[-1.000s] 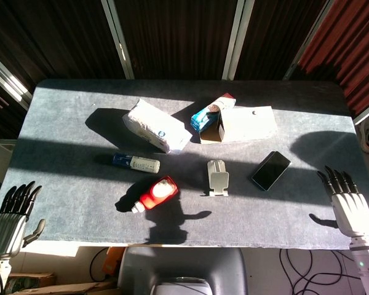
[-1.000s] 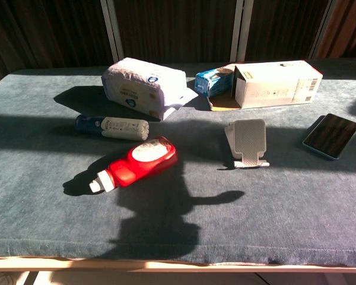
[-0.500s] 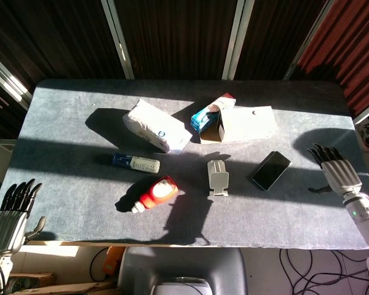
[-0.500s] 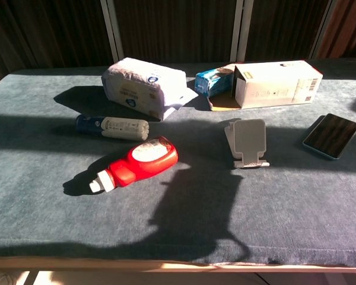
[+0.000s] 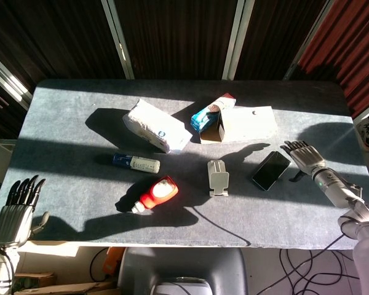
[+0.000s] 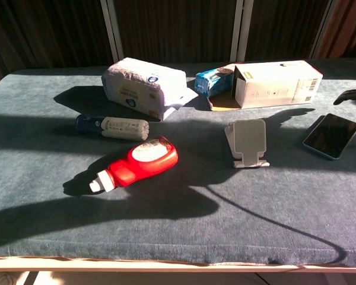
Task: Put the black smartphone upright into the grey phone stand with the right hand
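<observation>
The black smartphone (image 5: pixel 271 170) (image 6: pixel 331 135) lies flat on the grey table, screen up, right of the grey phone stand (image 5: pixel 218 176) (image 6: pixel 248 143), which stands empty. My right hand (image 5: pixel 304 154) hovers open just right of the phone, fingers spread and pointing left toward it, not touching it. In the chest view only its dark fingertips (image 6: pixel 353 94) show at the right edge. My left hand (image 5: pixel 19 206) hangs open off the table's front left corner, holding nothing.
A red bottle (image 5: pixel 156 193) and a blue-and-white tube (image 5: pixel 136 163) lie left of the stand. A white wipes pack (image 5: pixel 152 125), a blue carton (image 5: pixel 209 114) and an open white box (image 5: pixel 248 123) sit behind it. The table's right edge (image 5: pixel 364 153) is near my right hand.
My right hand has moved in from the table's right front corner, down and left, to beside the phone. Its arm's shadow swept across the table. My left hand sank slightly.
</observation>
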